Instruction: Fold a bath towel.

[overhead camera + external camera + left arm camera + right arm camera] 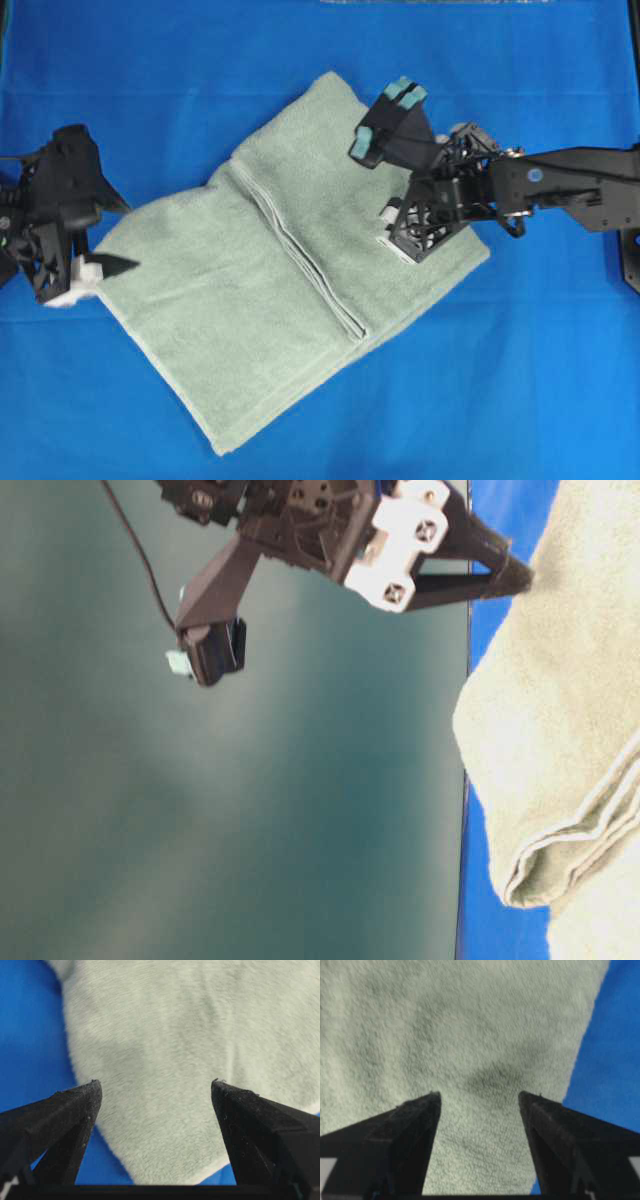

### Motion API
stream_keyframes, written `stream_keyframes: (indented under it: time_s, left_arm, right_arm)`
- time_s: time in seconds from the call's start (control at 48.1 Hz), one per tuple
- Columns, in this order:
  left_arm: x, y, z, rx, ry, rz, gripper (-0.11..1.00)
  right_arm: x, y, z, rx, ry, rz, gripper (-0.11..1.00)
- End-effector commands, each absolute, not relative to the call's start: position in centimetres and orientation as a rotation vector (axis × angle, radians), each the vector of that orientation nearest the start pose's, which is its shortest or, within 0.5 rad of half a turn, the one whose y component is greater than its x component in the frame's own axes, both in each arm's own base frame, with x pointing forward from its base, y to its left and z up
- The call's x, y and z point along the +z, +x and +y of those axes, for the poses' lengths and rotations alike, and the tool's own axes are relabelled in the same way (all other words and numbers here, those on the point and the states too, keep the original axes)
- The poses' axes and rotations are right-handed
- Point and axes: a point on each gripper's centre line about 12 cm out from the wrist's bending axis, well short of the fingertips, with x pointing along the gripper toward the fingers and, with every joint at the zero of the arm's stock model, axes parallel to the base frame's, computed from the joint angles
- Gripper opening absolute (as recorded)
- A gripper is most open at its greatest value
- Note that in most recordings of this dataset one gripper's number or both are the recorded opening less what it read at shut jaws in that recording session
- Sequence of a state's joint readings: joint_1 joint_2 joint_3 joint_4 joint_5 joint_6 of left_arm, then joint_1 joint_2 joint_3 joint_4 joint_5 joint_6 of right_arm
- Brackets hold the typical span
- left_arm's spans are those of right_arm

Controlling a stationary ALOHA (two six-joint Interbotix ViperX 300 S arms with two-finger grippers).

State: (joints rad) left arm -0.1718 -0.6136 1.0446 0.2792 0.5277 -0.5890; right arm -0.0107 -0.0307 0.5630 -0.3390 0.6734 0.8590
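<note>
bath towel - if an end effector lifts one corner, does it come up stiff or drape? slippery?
Likely drapes: the bath towel lies flat in soft folded layers, with a rounded fold in the table-level view. Probably not slippery: its fuzzy terry pile should give the fingertips purchase. Stacked layers along the middle seam may separate, so a corner pinch could lift only the top ply.

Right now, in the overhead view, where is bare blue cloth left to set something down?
Free: the wide strip of blue cloth beyond the bath towel, and the near strip below the towel's lower right edge. Crowded: the left edge, where the open left tool sits at the towel's corner, and the right side, where the open right tool hangs over the towel.
</note>
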Motion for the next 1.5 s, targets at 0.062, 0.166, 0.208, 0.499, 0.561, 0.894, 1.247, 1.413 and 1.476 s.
stream_keyframes:
  time_s: [0.062,0.166,0.208,0.499,0.561,0.894,1.247,1.413,1.476]
  left_arm:
    - [20.6,22.8,-3.2,0.033,-0.083,0.844,0.85]
    - [21.7,23.1,-5.4,-0.137,0.118,0.778,0.84]
    - [21.9,23.1,-6.5,-0.222,0.226,0.748,0.84]
    - [23.2,23.3,-11.6,-0.544,0.619,0.537,0.83]
    - [23.0,23.5,-12.1,-0.557,0.620,0.543,0.83]
    - [16.5,26.4,-13.7,-0.566,0.609,0.802,0.83]
    - [10.0,29.2,-15.0,-0.575,0.634,0.989,0.83]
    - [9.1,29.2,-14.6,-0.567,0.633,1.022,0.76]
    - [9.0,29.0,-14.5,-0.564,0.632,1.031,0.65]
  right_arm:
    - [17.9,35.3,-3.3,-0.523,0.417,1.027,0.64]
    - [17.9,35.4,-3.4,-0.525,0.419,1.024,0.64]
    - [17.9,35.4,-3.4,-0.525,0.419,1.024,0.64]
    - [17.9,35.3,-3.5,-0.529,0.420,1.026,0.64]
    - [17.9,35.3,-3.5,-0.528,0.421,1.025,0.64]
    - [17.8,35.2,-3.5,-0.529,0.420,1.028,0.64]
    - [17.8,35.2,-3.7,-0.533,0.402,1.029,0.64]
    - [17.8,35.0,-3.6,-0.532,0.401,1.030,0.64]
    - [17.8,34.9,-3.5,-0.531,0.400,1.031,0.64]
